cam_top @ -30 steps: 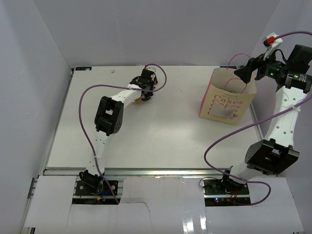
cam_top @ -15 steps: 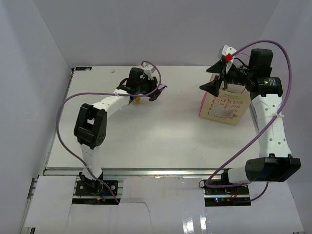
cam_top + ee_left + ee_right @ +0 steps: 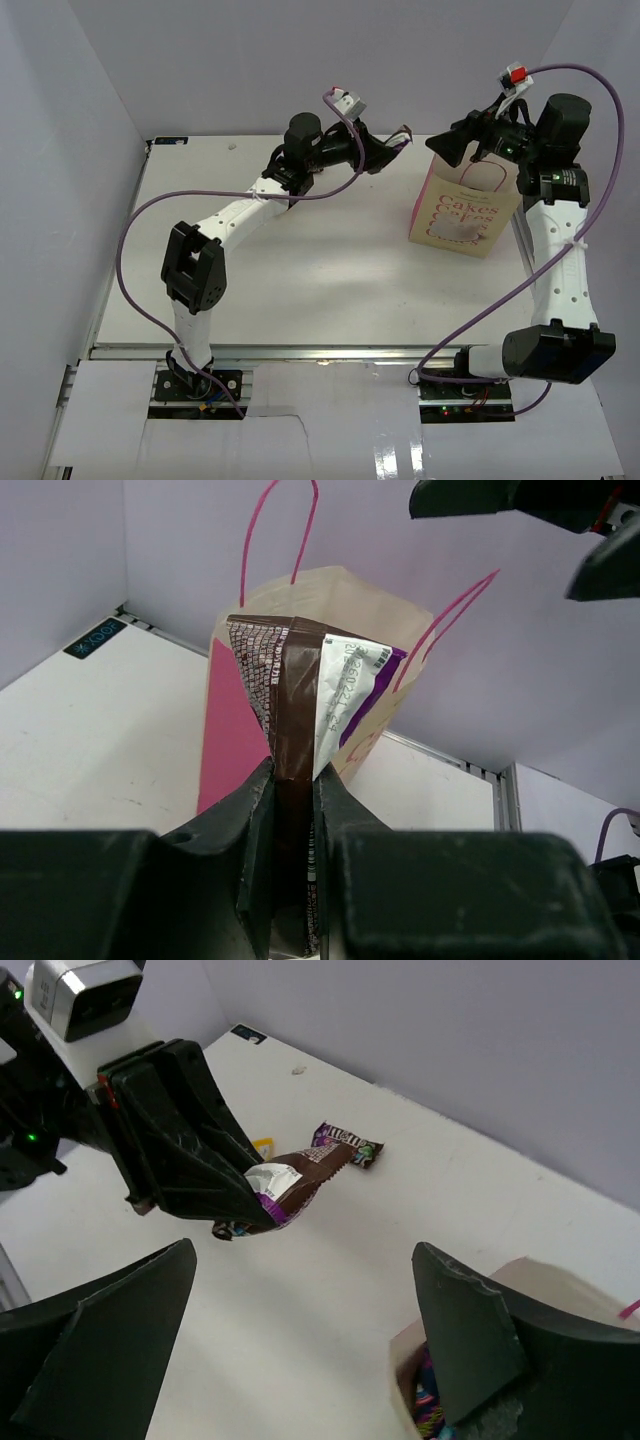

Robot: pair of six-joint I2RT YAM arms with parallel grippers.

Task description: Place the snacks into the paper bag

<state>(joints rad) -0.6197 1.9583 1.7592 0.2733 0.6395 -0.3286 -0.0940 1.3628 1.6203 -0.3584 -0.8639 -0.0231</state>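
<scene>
The cream paper bag (image 3: 465,212) with pink "Cakes" lettering stands upright at the back right. My left gripper (image 3: 392,146) is shut on a dark brown and purple candy bar (image 3: 290,680) and holds it in the air just left of the bag's top. In the left wrist view the bag (image 3: 232,720) is right behind the bar. My right gripper (image 3: 455,142) is open and empty above the bag's left rim. In the right wrist view its fingers (image 3: 100,1350) spread wide, with the held bar (image 3: 285,1185) between them farther off. Another candy bar (image 3: 348,1147) and a small yellow packet (image 3: 262,1145) lie on the table.
The bag's rim (image 3: 520,1278) shows at the lower right of the right wrist view, with a colourful wrapper (image 3: 430,1410) inside. Purple cables loop off both arms. The white walls stand close behind the bag.
My left gripper has lifted the candy bar off the back of the table and carried it right, up to the bag. My right gripper has shifted slightly over the bag's rim.
</scene>
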